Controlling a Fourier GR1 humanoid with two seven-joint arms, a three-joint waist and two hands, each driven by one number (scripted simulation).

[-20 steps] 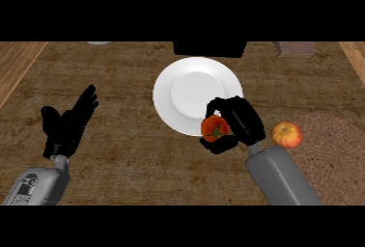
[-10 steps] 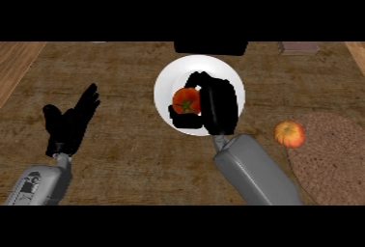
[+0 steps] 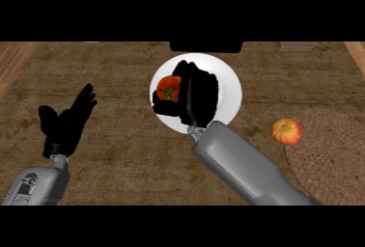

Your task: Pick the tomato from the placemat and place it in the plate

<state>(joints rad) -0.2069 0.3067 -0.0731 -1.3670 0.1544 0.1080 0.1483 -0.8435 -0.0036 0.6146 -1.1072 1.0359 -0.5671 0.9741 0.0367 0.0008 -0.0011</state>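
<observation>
Tomato (image 3: 169, 88) is moved further over plate (image 3: 230, 91) since earlier frame, now at plate's left half. Right hand (image 3: 198, 94) is seen with fingers curled round it. Transport is judged done; release left. Left hand (image 3: 68, 123) is rested left of plate, fingers straight, apart.

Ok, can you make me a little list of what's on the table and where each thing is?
right side: right robot hand curled round the red round tomato
tomato's place: over the white round plate; touching or not, cannot tell
left side: left robot hand open, resting
far right: brown round woven placemat
extra: orange-red round fruit at the placemat's left edge
</observation>
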